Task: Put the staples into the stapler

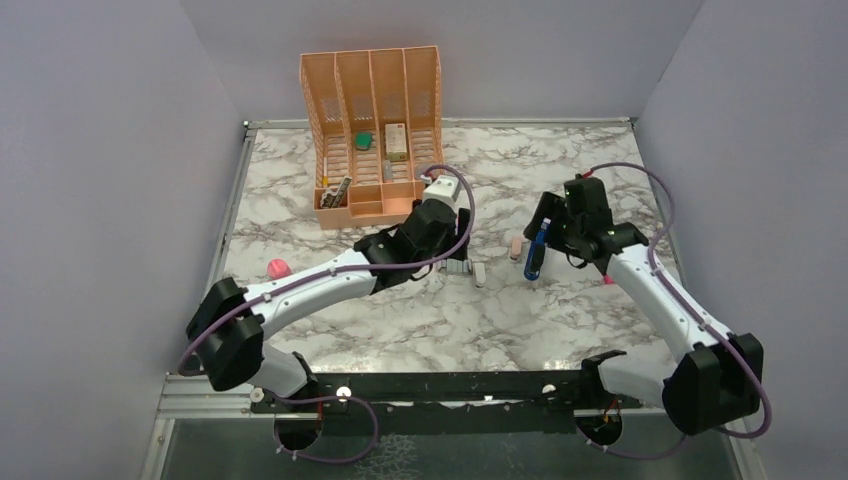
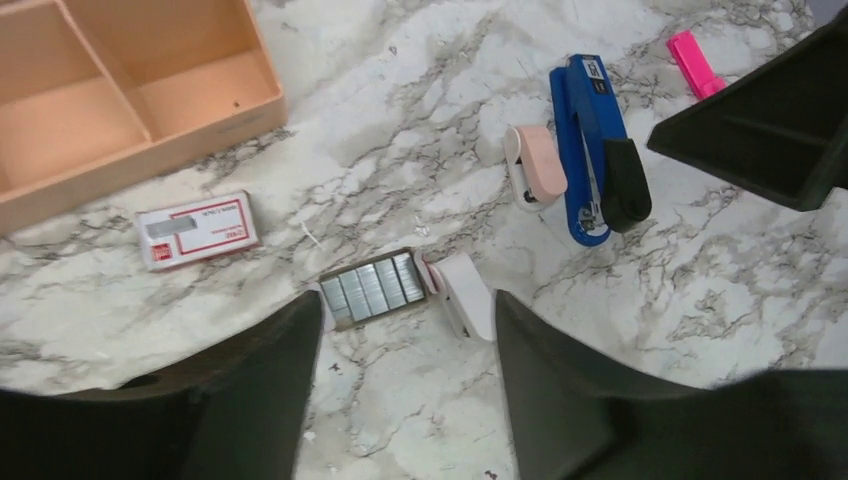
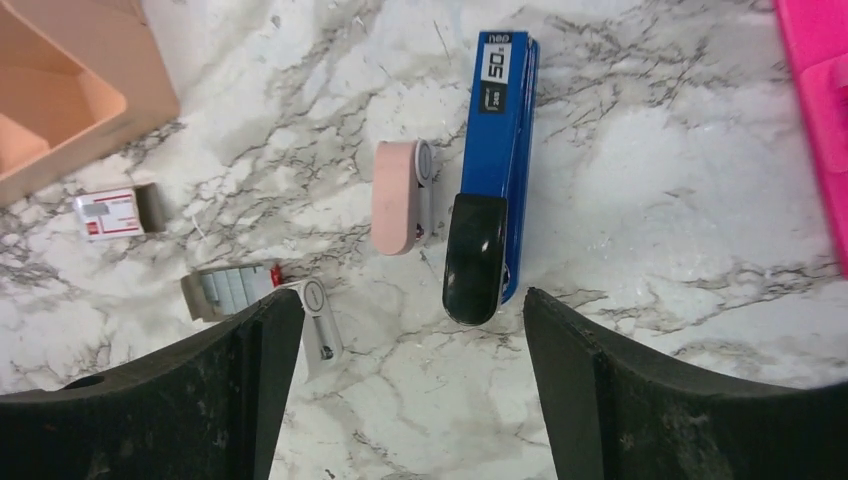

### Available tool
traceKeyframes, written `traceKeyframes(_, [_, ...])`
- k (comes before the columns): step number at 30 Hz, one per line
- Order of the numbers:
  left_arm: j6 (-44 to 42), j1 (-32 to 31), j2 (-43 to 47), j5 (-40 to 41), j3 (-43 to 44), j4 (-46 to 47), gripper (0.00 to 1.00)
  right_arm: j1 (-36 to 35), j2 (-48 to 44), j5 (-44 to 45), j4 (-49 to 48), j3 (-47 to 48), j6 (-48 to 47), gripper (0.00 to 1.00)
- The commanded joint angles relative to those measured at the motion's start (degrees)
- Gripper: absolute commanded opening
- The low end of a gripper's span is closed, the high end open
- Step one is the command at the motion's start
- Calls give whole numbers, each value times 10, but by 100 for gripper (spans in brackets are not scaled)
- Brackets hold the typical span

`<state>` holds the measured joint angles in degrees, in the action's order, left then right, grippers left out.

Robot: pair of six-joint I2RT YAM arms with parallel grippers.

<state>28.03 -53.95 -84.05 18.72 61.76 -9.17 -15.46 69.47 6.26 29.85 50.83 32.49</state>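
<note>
The blue stapler (image 3: 500,150) lies flat on the marble, its black end toward my right gripper (image 3: 412,295), which hovers just short of it, open and empty. The stapler (image 2: 585,130) also shows at the upper right of the left wrist view, and in the top view (image 1: 535,250). The grey tray of staples (image 2: 375,287) sits uncovered on the table, right in front of my left gripper (image 2: 407,300), also open with nothing held. Its red-and-white sleeve (image 2: 197,230) lies apart to the left. The staples (image 3: 225,290) are partly hidden behind my right gripper's left finger.
A white mini stapler touches the tray's right end. A pinkish mini stapler lies beside the stapler. A flat pink object (image 2: 695,63) is beyond the stapler. An orange desk organizer (image 1: 372,130) stands at the back left, and a pink object (image 1: 278,268) by the left arm.
</note>
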Motion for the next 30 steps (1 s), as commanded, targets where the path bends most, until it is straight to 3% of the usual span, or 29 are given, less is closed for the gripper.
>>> traceKeyframes(1, [-20,2,85,32,-11,-31,78,-2,-68,30,81,35,-19,89])
traceKeyframes(5, [-24,2,150,55,-14,-70,92,-2,-136,50,145,75,-30,99])
traceKeyframes(9, [-39,2,215,94,11,-138,96,-2,-205,80,192,132,-50,100])
traceKeyframes(15, [-134,1,349,108,47,-184,96,-2,-302,127,190,179,-112,100])
traceKeyframes(19, [-146,2,416,138,71,-213,96,-2,-340,152,191,206,-125,100])
traceKeyframes(30, [-120,2,461,214,158,-325,96,-2,-380,184,173,238,-151,100])
